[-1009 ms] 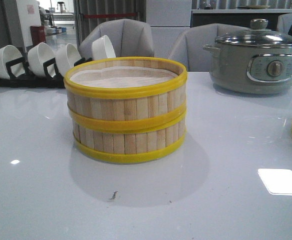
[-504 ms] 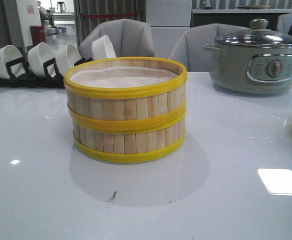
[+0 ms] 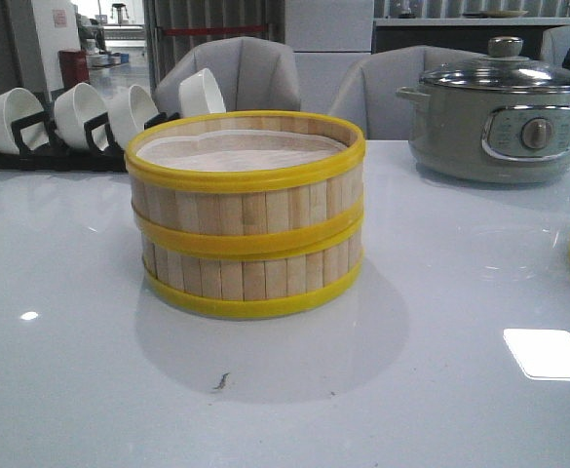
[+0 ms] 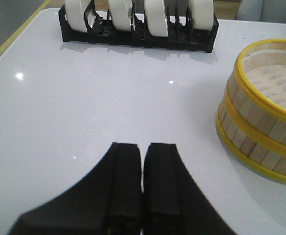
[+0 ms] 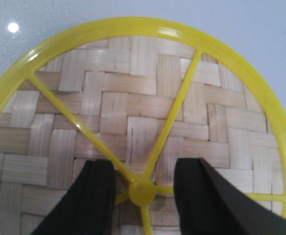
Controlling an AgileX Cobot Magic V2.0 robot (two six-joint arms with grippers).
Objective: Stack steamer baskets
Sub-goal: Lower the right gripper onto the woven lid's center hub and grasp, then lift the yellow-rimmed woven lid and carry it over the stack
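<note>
The white table (image 3: 90,390) spreads wide under me, and near its middle stand the two steamer baskets (image 3: 246,219) already stacked, one squarely on the other, their yellow rims lined up and the white paper lining showing in the upper one; I judge that part of the job done. Behind them at the far right sits the grey-green pot (image 3: 504,117) with its glass lid, and at the far left the black rack (image 3: 31,146) holding white bowls (image 3: 75,109), both well apart from the stack and out of my way. At the right edge of the front view a sliver of yellow rim shows, which I take to be the woven lid (image 5: 133,112) that my right wrist camera looks straight down on: a round bamboo weave in a yellow hoop with spokes meeting at a small hub. My right gripper (image 5: 143,188) hovers over it with its fingers spread apart, one on each side of that hub, so I read this as lining up to pinch the hub, the one raised part a flat lid seems to offer. Whether the fingertips touch the weave I cannot tell. My left gripper (image 4: 142,183) is pressed closed on nothing, held back on the near side, out of the front view, with the rack well ahead at the table's far edge, where it will not block the right arm's path to the top basket. The grasp must be centred, or the lid could tilt when lifted.
</note>
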